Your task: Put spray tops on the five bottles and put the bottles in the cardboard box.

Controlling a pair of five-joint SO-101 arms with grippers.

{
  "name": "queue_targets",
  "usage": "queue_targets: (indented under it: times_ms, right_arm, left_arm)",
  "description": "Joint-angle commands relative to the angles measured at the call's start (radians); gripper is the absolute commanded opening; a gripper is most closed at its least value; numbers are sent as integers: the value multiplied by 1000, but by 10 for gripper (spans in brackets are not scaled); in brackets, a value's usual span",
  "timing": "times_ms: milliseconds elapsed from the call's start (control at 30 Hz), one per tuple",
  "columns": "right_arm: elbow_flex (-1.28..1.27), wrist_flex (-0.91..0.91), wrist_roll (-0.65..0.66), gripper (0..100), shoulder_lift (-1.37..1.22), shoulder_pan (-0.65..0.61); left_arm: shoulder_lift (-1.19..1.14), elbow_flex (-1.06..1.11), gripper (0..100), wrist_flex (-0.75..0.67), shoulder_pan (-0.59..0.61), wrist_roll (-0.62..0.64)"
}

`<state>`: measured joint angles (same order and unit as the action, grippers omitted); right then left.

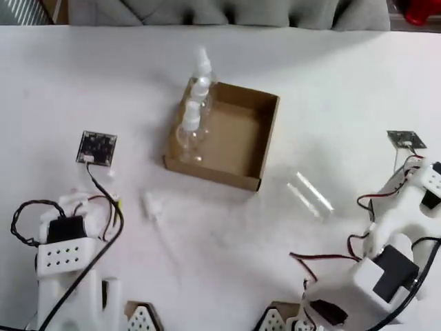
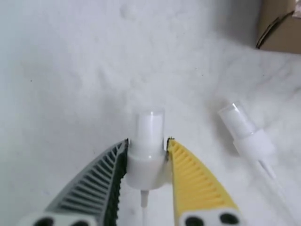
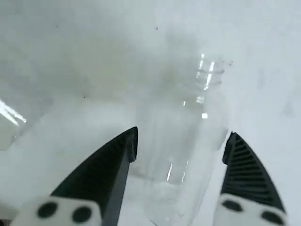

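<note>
Your left gripper (image 2: pixel 146 143) is clamped shut on a white plastic spray top (image 2: pixel 146 157). Its ribbed grey and yellow fingers pinch the round collar. The cap end points away from the wrist, and the thin dip tube trails back between the fingers. The brown cardboard box (image 1: pixel 227 138) sits well apart from it. A second spray top (image 2: pixel 247 134) lies on its side on the white table (image 1: pixel 344 83), on the box side of the held one, with its tube towards the wrist.

Your right gripper (image 3: pixel 182 134) is spread wide, one black finger on either side of a clear bottle (image 3: pixel 186 136), and neither finger plainly touches it. The bottle is smooth and round-bodied, with a threaded open neck (no top on it). Its long axis runs away from the wrist, neck farthest. It is probably the faint glassy streak (image 1: pixel 310 193) lying off the box's front right corner, though the high view is too washed out to be sure.

Three topped bottles (image 1: pixel 191 127) stand upright against the box's left wall, nozzles up.
</note>
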<state>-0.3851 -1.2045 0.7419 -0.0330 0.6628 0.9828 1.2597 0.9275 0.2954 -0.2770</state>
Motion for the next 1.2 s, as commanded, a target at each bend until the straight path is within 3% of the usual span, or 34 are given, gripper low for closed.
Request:
queue_targets:
  times_ms: [0, 233, 1167]
  right_arm:
    - [15, 10, -57, 262, 21, -16]
    - [17, -21, -184, 262, 124, 22]
    - [14, 93, -48, 209, -41, 25]
  left_arm:
    - [30, -8, 20, -14, -10, -9]
    - [33, 0, 20, -20, -12, -40]
    - [35, 3, 20, -21, -13, -44]
